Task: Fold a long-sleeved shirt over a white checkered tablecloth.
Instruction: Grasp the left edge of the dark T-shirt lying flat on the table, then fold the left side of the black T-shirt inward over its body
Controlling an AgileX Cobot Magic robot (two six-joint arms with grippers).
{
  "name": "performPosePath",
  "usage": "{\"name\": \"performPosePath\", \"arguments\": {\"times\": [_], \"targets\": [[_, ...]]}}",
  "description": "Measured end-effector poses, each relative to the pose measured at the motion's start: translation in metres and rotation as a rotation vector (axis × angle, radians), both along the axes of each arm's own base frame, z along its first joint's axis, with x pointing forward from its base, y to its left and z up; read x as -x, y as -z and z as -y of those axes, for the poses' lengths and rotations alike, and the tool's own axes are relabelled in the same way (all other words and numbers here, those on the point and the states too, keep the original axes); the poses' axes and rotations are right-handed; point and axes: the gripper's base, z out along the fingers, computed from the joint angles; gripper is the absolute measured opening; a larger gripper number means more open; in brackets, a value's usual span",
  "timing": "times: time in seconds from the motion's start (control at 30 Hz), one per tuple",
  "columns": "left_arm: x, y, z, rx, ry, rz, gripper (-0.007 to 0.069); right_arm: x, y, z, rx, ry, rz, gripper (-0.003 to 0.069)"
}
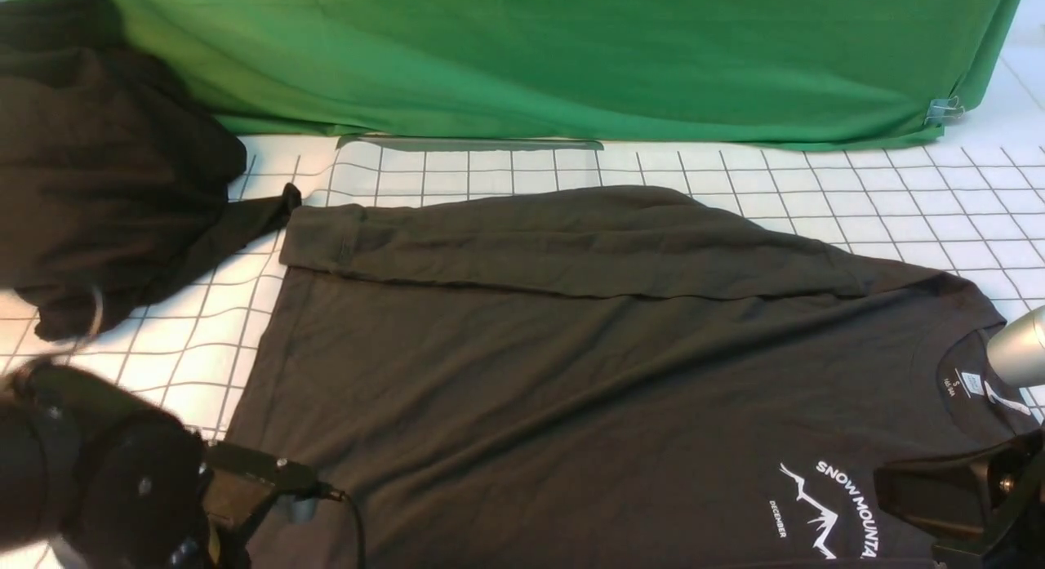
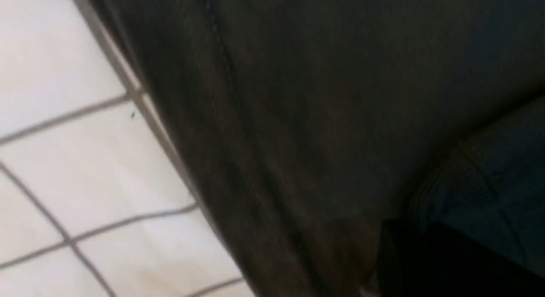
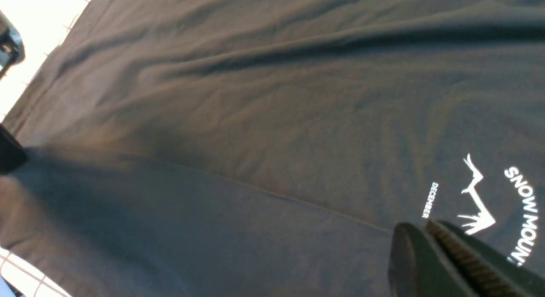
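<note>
White checkered tablecloth (image 1: 898, 193) carries long-sleeved shirt (image 1: 531, 373) and black garment (image 1: 98, 193).

On the long-sleeved shirt (image 1: 571, 373) you can read white "SNOW MOUNTA", cut off, arched beside the mountain drawing (image 1: 810, 505), and small "DECEMBER" on its other side.

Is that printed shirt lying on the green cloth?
No, the long-sleeved shirt is spread on the white checkered tablecloth, while the green cloth lies farther back, beyond the shirt's far edge.
</note>
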Motion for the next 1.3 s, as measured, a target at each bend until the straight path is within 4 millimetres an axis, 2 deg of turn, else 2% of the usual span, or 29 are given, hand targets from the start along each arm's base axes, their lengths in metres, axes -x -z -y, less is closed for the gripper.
{"name": "performPosePath", "arguments": {"times": [0.07,0.1,0.17,0.2,0.23,0.3,0.33,0.4,0.43,0.5,0.53,0.57,0.63,0.7,0.73,0.8,0.83,0.9,1.0,1.17,1.23,1.27,1.3], "targets": [[-0.008,-0.023,0.003,0.016,0.016,0.05,0.0017,0.0,0.0,0.0,-0.001,0.0,0.002,0.0022],[-0.008,-0.025,0.004,0.019,0.017,0.056,0.0017,0.0,0.0,0.0,-0.001,0.0,0.002,0.0022],[-0.023,-0.067,0.009,0.062,0.046,0.206,0.0015,0.0,0.0,0.0,-0.001,0.001,0.002,0.0027],[-0.024,-0.07,0.009,0.067,0.045,0.216,0.0015,0.0,0.0,0.0,-0.001,0.001,0.002,0.0027],[-0.031,-0.086,0.011,0.07,0.057,0.283,0.0015,0.0,0.0,0.0,-0.001,0.001,0.002,0.0028],[-0.04,-0.104,0.011,0.059,0.074,0.358,0.0015,0.0,0.0,0.0,-0.001,0.001,0.002,0.0029],[-0.052,-0.125,0.012,0.051,0.079,0.443,0.0015,0.0,0.0,0.0,-0.001,0.001,0.002,0.0029],[-0.071,-0.148,0.011,0.05,0.055,0.521,0.0015,0.0,0.0,0.0,-0.001,0.001,0.003,0.0031],[-0.073,-0.15,0.01,0.05,0.05,0.527,0.0015,0.0,0.0,0.0,-0.001,0.001,0.003,0.0031],[-0.104,-0.163,0.005,0.054,0.022,0.557,0.0015,0.0,0.0,0.0,-0.004,0.002,0.005,0.0031],[-0.107,-0.165,0.005,0.058,0.019,0.564,0.0015,0.0,-0.001,0.0,-0.005,0.002,0.006,0.0031],[-0.125,-0.161,0.002,0.063,0.002,0.55,0.0015,0.0,-0.001,-0.001,-0.013,0.003,0.004,0.0031],[-0.137,-0.157,0.0,0.065,-0.011,0.539,0.0015,0.0,-0.001,-0.001,-0.018,0.004,0.001,0.0032],[-0.166,-0.135,-0.006,0.05,-0.053,0.481,0.0015,0.0,-0.001,-0.002,-0.033,0.005,-0.008,0.0036],[-0.169,-0.131,-0.007,0.045,-0.057,0.47,0.0015,0.0,-0.001,-0.002,-0.034,0.004,-0.008,0.0036],[-0.186,-0.106,-0.011,0.02,-0.076,0.409,0.0017,0.001,0.0,-0.002,-0.016,-0.014,-0.013,0.0047],[-0.187,-0.105,-0.011,0.018,-0.075,0.404,0.0017,0.002,0.0,-0.002,-0.01,-0.02,-0.012,0.0049],[-0.195,-0.084,-0.012,-0.014,-0.047,0.352,0.0017,0.004,0.003,-0.001,0.038,-0.063,-0.026,0.006],[-0.2,-0.071,-0.011,-0.033,-0.027,0.326,0.0017,0.002,0.008,-0.004,0.107,-0.121,-0.071,0.0069],[-0.207,-0.064,-0.012,-0.054,-0.01,0.347,0.0017,-0.008,0.023,-0.018,0.229,-0.233,-0.209,0.0084],[-0.209,-0.065,-0.011,-0.049,-0.007,0.37,0.0017,-0.018,0.04,-0.033,0.279,-0.285,-0.275,0.0141],[-0.209,-0.065,-0.011,-0.049,-0.007,0.373,0.0017,-0.018,0.042,-0.035,0.282,-0.286,-0.279,0.0141],[-0.21,-0.065,-0.011,-0.045,-0.006,0.383,0.0017,-0.025,0.053,-0.045,0.305,-0.301,-0.296,0.0221]]}}
